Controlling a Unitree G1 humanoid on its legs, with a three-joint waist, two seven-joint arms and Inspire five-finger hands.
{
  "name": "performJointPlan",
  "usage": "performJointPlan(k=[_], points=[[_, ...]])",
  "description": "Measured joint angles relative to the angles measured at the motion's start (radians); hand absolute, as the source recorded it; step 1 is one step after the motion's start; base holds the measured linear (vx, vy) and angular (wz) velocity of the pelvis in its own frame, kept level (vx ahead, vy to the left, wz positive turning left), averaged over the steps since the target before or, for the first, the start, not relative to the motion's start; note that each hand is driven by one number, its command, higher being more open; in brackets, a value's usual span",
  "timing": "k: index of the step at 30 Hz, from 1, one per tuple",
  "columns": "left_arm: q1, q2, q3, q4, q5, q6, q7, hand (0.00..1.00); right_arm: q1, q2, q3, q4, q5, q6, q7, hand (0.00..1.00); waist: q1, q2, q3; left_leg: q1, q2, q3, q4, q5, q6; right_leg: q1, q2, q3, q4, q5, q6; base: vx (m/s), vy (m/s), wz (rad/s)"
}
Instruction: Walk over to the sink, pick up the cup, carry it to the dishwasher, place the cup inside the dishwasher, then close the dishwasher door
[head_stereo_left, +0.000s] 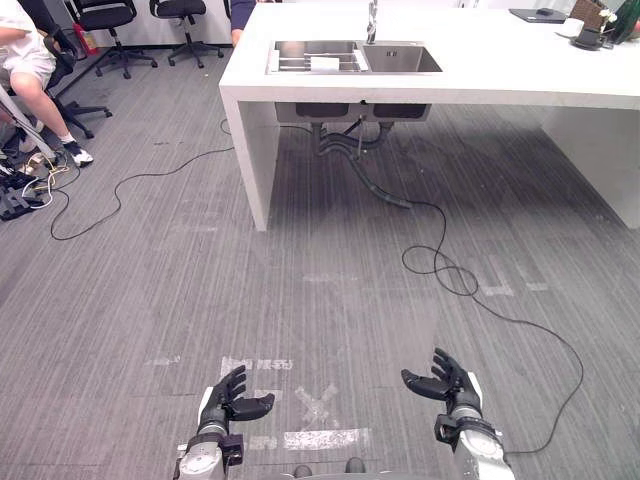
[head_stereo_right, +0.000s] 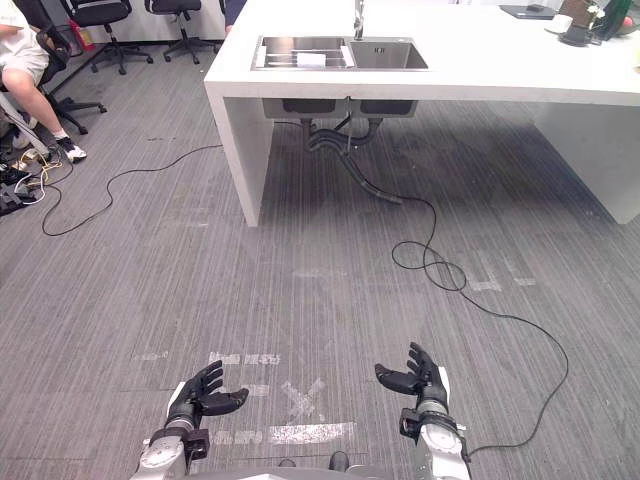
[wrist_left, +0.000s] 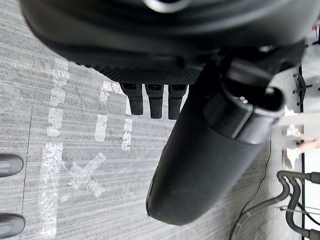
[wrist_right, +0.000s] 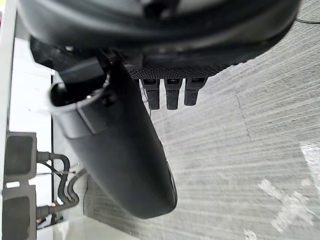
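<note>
A steel double sink (head_stereo_left: 402, 58) is set in a white counter island (head_stereo_left: 480, 75) far ahead across the floor. A small white object (head_stereo_left: 325, 63) lies on a rack in its left basin; I cannot tell whether it is the cup. A faucet (head_stereo_left: 372, 20) stands behind the basins. My left hand (head_stereo_left: 228, 400) and right hand (head_stereo_left: 448, 385) hang low near the bottom of the eye views, both open with relaxed fingers and nothing in them. In the wrist views the left thumb (wrist_left: 200, 165) and right thumb (wrist_right: 120, 150) stand over bare grey floor.
Drain hoses (head_stereo_left: 370, 165) hang under the sink and a black cable (head_stereo_left: 470, 285) trails over the floor. A seated person (head_stereo_left: 25, 60) and office chairs (head_stereo_left: 110, 25) are at the far left. White tape marks (head_stereo_left: 315, 410) lie between my hands. A white cup and dark items (head_stereo_left: 585, 30) sit at the counter's far right.
</note>
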Motion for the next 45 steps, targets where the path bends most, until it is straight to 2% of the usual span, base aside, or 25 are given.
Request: performJointPlan(k=[13, 25, 37, 40, 45], points=[[0.03, -0.006, 0.055, -0.002, -0.038, 0.0, -0.001, 0.9, 0.01, 0.004, -0.033, 0.0, 0.005, 0.0, 0.006, 0.9, 0.0, 0.003, -0.002, 0.0, 0.001, 0.006, 0.0, -0.003, -0.004, 0.0, 0.001, 0.006, -0.002, 0.001, 0.0, 0.0, 0.0, 0.0], [0.033, -0.011, 0.055, -0.002, -0.056, 0.0, -0.001, 0.9, 0.036, 0.006, -0.039, 0.0, 0.01, 0.0, 0.005, 0.9, 0.0, 0.007, -0.004, 0.001, 0.005, 0.025, 0.001, -0.009, -0.012, -0.004, 0.006, 0.026, -0.002, 0.001, 0.0, 0.0, 0.01, -0.05], [0.034, -0.021, 0.052, -0.019, -0.066, 0.0, -0.001, 0.9, 0.036, 0.006, -0.039, -0.006, 0.014, 0.0, 0.003, 0.9, 0.001, 0.012, -0.004, -0.023, 0.006, 0.029, 0.006, -0.02, -0.007, -0.025, 0.007, 0.029, -0.001, -0.005, 0.004, 0.0, 0.008, -0.01], [0.036, -0.032, 0.052, -0.046, -0.076, 0.0, 0.0, 0.9, 0.035, 0.006, -0.039, -0.011, 0.018, 0.0, -0.001, 0.9, 0.003, 0.02, 0.002, -0.044, 0.006, 0.034, 0.03, -0.039, -0.008, -0.043, 0.006, 0.033, 0.012, -0.011, 0.005, 0.04, 0.036, -0.06], [0.041, -0.045, 0.052, -0.096, -0.078, -0.001, 0.001, 0.9, 0.025, 0.005, -0.039, -0.017, 0.05, 0.0, -0.012, 0.9, 0.017, 0.033, 0.01, -0.102, 0.017, 0.063, 0.132, -0.116, -0.002, -0.089, 0.008, 0.06, 0.077, -0.054, 0.012, 0.05, 0.041, -0.18]])
